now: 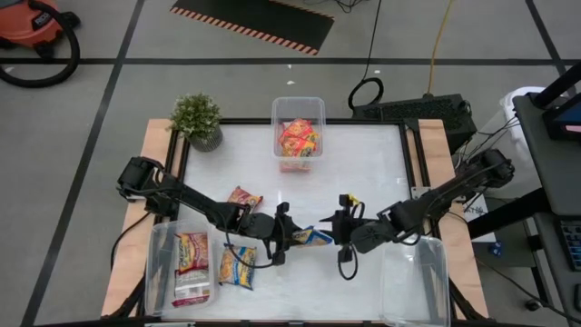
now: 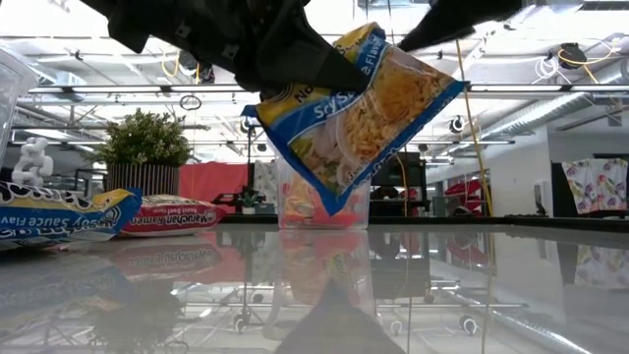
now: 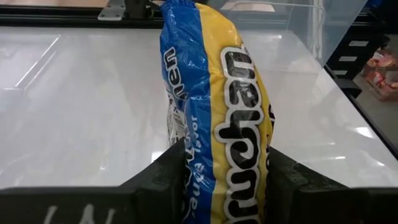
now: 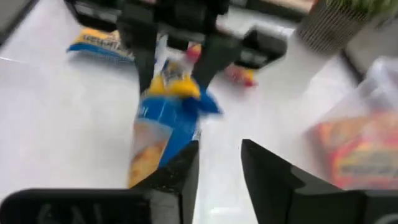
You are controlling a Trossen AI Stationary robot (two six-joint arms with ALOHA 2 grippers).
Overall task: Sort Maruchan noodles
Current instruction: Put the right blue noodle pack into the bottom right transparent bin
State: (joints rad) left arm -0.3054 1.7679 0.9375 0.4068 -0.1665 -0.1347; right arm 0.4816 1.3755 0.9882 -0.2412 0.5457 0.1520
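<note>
A yellow-and-blue Maruchan noodle packet (image 1: 313, 237) (image 2: 359, 113) is in the air over the table's near middle, between my two grippers. My left gripper (image 1: 289, 236) (image 3: 224, 155) comes from the left and is shut on it. My right gripper (image 1: 339, 233) (image 4: 219, 149) faces it from the right, fingers open, at the packet's other end (image 4: 155, 140). A red packet (image 1: 243, 197) and a yellow-blue packet (image 1: 238, 266) lie flat on the table. More packets lie in the far bin (image 1: 298, 136) and the near-left bin (image 1: 162, 272). My left gripper pinches the yellow-blue packet's left end (image 3: 211, 171) between its two fingers, coming level from the table's left. The packet stands on edge between the fingers and reaches away from them. It is lifted clear and tilted, one corner (image 2: 329, 205) hanging lowest. My right gripper: I cannot tell whether its finger (image 4: 177, 168) touches the packet.
A clear bin (image 1: 413, 277) stands at the near right corner. A potted plant (image 1: 198, 118) sits at the far left corner. The white table top (image 1: 363, 173) lies bare between the far bin and the grippers.
</note>
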